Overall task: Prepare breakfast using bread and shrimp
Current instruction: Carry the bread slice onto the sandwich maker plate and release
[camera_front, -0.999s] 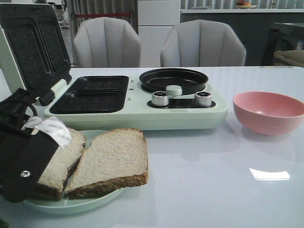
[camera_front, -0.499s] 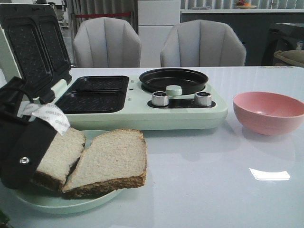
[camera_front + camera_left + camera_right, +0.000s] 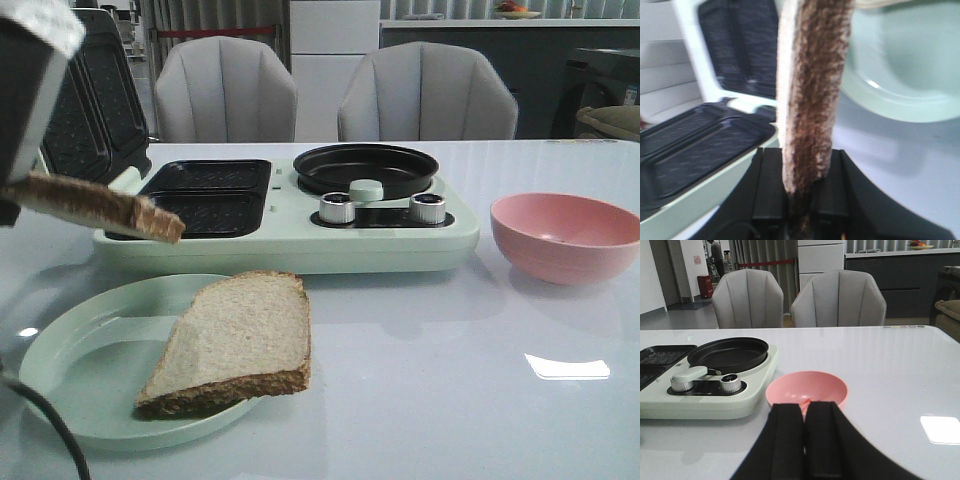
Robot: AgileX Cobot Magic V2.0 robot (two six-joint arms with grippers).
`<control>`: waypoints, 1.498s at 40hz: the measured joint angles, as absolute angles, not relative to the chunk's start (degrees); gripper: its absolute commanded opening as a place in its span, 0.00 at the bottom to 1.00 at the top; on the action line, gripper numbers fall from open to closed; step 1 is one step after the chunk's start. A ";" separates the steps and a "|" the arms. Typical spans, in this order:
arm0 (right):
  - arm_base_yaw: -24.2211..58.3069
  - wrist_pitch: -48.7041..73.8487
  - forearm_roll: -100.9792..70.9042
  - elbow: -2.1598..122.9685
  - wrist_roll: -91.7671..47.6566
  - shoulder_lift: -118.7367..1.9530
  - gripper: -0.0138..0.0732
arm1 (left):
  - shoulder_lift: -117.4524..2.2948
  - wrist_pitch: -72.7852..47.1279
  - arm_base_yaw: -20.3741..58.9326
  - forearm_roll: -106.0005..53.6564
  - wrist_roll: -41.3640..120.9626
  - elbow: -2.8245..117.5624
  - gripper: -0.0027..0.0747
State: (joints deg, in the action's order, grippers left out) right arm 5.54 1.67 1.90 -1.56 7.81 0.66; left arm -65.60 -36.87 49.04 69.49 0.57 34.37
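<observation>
Nearest on the tabletop [image 3: 430, 400], one slice of bread [image 3: 235, 342] lies on the right half of the pale green plate [image 3: 70, 370], whose left half is bare, with open tabletop to its right. The left gripper [image 3: 800, 210], jaws clamped on a second slice [image 3: 95, 206], holds it above the plate before the sandwich maker [image 3: 300, 235]; two slices in all. Farther right, the right gripper [image 3: 805, 440], jaws closed on a shrimp, points at one pink bowl [image 3: 806, 391].

A mint breakfast maker [image 3: 300, 245] stands between a green plate [image 3: 80, 340] and pink bowl [image 3: 565, 235].
</observation>
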 measured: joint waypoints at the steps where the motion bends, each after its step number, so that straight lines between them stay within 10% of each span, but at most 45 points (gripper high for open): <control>1: 5.54 1.67 1.90 -1.56 7.81 0.66 0.32 | -65.22 -36.87 49.04 70.25 0.57 34.94 0.18; 60: 5.54 1.67 1.90 -1.56 7.81 0.66 0.32 | -117.74 -10.19 19.54 80.34 -4.27 82.04 0.18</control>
